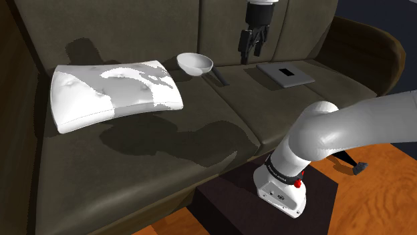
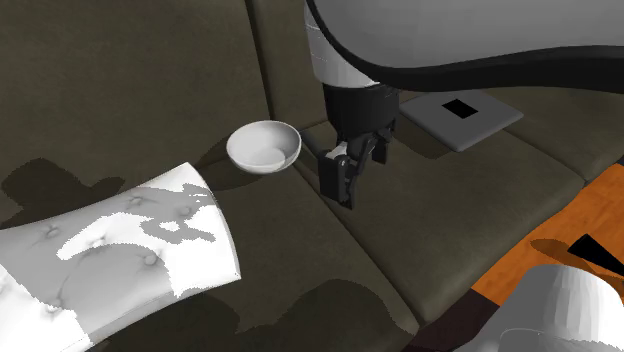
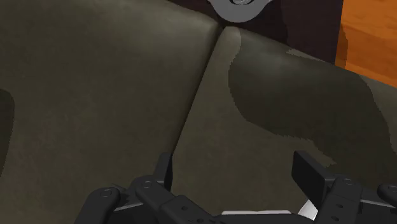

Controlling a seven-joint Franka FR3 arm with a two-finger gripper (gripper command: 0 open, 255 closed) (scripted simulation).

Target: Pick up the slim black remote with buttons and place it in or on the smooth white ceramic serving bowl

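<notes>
- Remote (image 1: 219, 77), shoulder view: slim, dark, flat on the sofa seat (image 1: 200, 133), just beside the bowl (image 1: 195, 63) on that view's right. The claw (image 1: 249, 57) hangs apart from it.
- Second exterior view: the claw is low near the bowl and empty.
- Wrist view: the fingers (image 3: 308, 175) are spread, with only cushion between them. Expect the remote to be light, stiff and slick. Pinch it across its narrow width, mid-length.

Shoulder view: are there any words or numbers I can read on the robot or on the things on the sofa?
None can be read.
Dark band low on the arm: tiny pale marks, too small to read.
Bowl, remote, pillow: no writing shows.
</notes>
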